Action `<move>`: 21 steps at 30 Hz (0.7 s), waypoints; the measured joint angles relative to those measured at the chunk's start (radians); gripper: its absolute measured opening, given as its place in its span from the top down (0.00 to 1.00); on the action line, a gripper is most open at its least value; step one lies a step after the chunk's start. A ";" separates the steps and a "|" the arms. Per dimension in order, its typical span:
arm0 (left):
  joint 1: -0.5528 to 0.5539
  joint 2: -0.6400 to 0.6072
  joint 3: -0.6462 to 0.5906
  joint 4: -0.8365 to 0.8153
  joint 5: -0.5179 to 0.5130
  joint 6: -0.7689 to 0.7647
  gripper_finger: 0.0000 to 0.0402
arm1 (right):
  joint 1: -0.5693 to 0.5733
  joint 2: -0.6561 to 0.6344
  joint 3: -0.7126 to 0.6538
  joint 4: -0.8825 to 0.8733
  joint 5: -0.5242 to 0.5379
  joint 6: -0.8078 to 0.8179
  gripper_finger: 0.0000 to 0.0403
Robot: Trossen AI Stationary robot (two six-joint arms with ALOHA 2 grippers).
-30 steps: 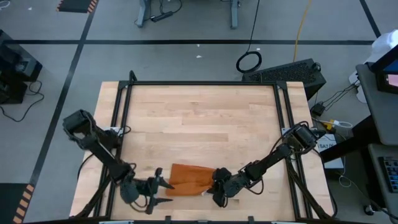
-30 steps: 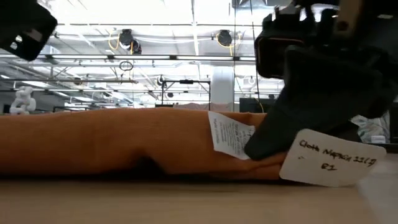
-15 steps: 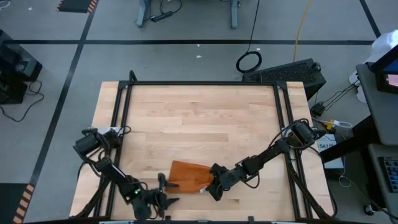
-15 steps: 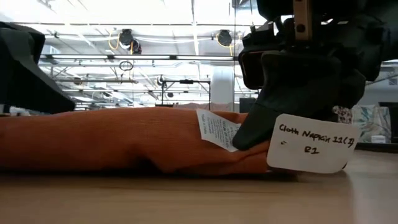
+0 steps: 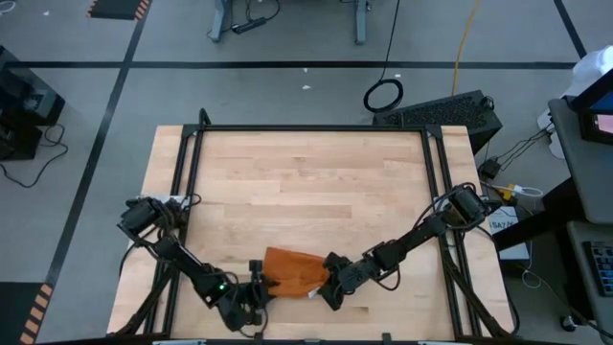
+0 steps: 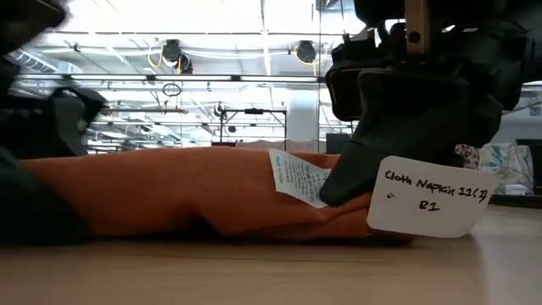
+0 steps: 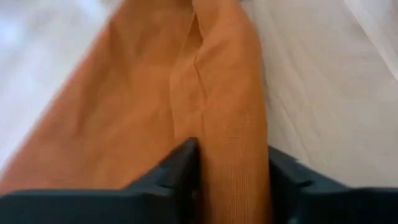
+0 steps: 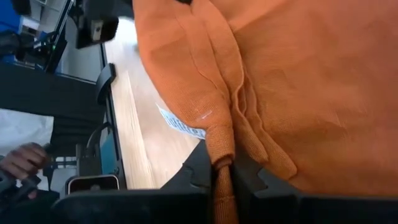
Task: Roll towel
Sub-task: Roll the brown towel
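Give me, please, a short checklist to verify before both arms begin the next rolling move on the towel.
1. Right hand grips the towel: ok, a fold of cloth is pinched between its fingers in the right wrist view.
2. Left hand grips the towel: not yet, its fingers are still closing on a ridge of cloth, at the opposite end.
3. Towel lies on the table: ok, near the front edge.
4. White tag free of the fingers: ok, it hangs beside the right hand.
5. Paper label clear of the roll: cannot tell, it hangs at the right hand.
6. Roll formed evenly: cannot tell.
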 joint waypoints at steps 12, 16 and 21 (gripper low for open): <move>0.164 -0.109 0.001 -0.025 0.528 -0.259 0.95 | 0.046 -0.100 -0.003 -0.199 -0.021 -0.205 0.85; 0.210 -0.108 -0.001 -0.018 0.634 -0.278 0.98 | 0.102 -0.188 -0.004 -0.351 0.045 -0.301 0.69; 0.253 -0.108 -0.001 0.011 0.706 -0.333 0.98 | 0.226 -0.233 -0.003 -0.325 0.317 -0.503 0.55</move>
